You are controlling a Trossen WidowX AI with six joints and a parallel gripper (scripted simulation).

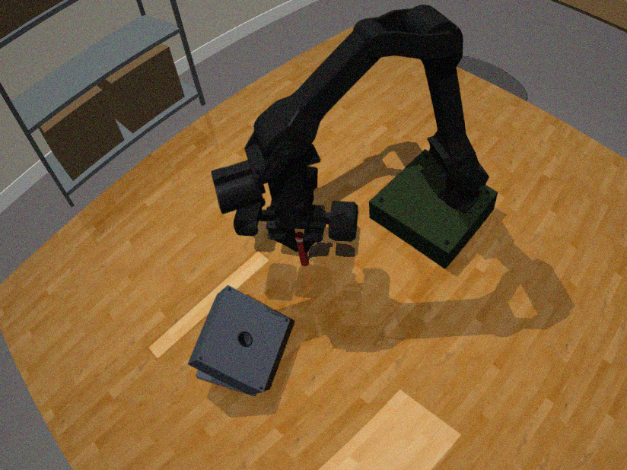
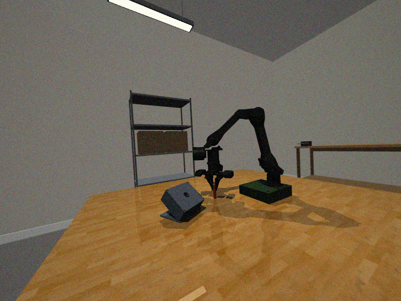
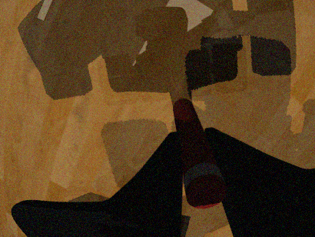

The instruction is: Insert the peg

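A thin round red peg (image 1: 303, 256) (image 2: 214, 194) (image 3: 193, 148) with a grey band near its top stands upright, its bottom end at the table. My gripper (image 1: 301, 247) (image 2: 214, 188) (image 3: 191, 138) points down and is shut on the peg, one dark finger against each side in the wrist view. The blue-grey sloped panel (image 1: 222, 328) (image 2: 176, 191) is to the left of the peg and nearer the camera in the top and exterior views. Its face has one round hole (image 1: 245, 338) (image 2: 186, 194). The panel does not show clearly in the wrist view.
The dark green base block (image 1: 410, 210) (image 2: 264, 190) of the arm is to the right of the peg. A metal shelf (image 1: 90, 60) (image 2: 161, 126) with brown boxes stands beyond the table (image 1: 506, 374) (image 2: 259, 259). Shadows of the arm lie across the table.
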